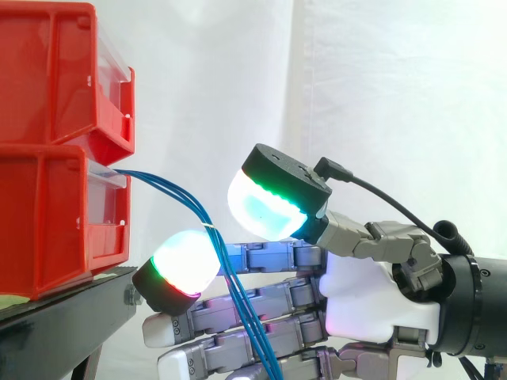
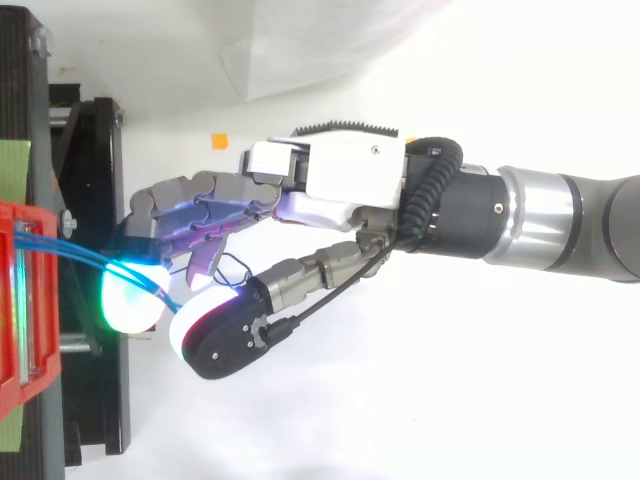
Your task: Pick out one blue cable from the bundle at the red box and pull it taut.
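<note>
I am reaching in from the right with my hand, its fingers stretched almost straight toward the two red boxes stacked on the left. My thumb is standing apart from the fingers, so the hand is spread rather than clamped on anything. In the side view my thumb pad is glowing green and cyan, up above the finger pad, which is glowing white, green and magenta.

The blue cables are coming out of the front of the lower red box and curving down to the right as a loose bundle. A small white tie is gathering them just where they pass between my thumb pad and that finger pad. Below the tie they are running down across my other fingers and off the bottom of the side view. I cannot tell whether either pad is actually touching them.

From the top view, my hand is lying level, and the blue cables are running from the box edge toward the green-glowing pad.

The upper red box is sitting on the lower one, which is resting on the black stand. A white curtain is hanging behind.
</note>
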